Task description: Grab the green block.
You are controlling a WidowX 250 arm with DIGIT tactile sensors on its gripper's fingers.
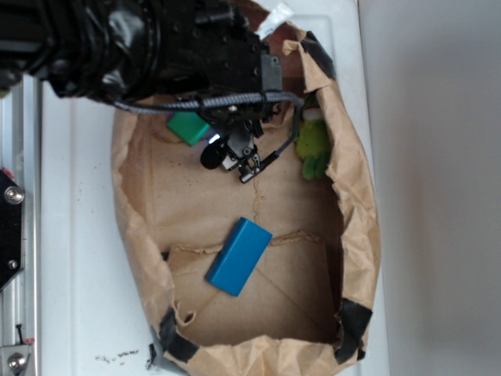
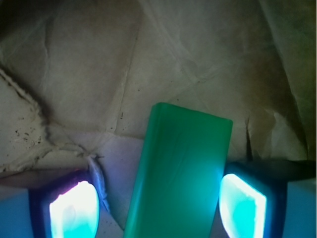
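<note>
The green block [image 2: 178, 173] lies flat on the brown paper floor and runs lengthwise up between my fingers in the wrist view. My gripper [image 2: 158, 210] is open and straddles it. The right pad [image 2: 242, 206] sits close against the block's edge, while the left pad [image 2: 74, 210] stands apart with bare paper between. In the exterior view a good part of the green block [image 1: 188, 127] shows near the bag's top, left of centre, the rest hidden under my black arm [image 1: 156, 39].
Everything sits inside a cut-down brown paper bag [image 1: 125, 227] with raised crumpled walls and black tape at the corners. A blue block [image 1: 239, 256] lies mid-bag. A fuzzy lime-green plush toy [image 1: 315, 145] rests against the right wall. A metal rail [image 1: 12, 235] runs along the left.
</note>
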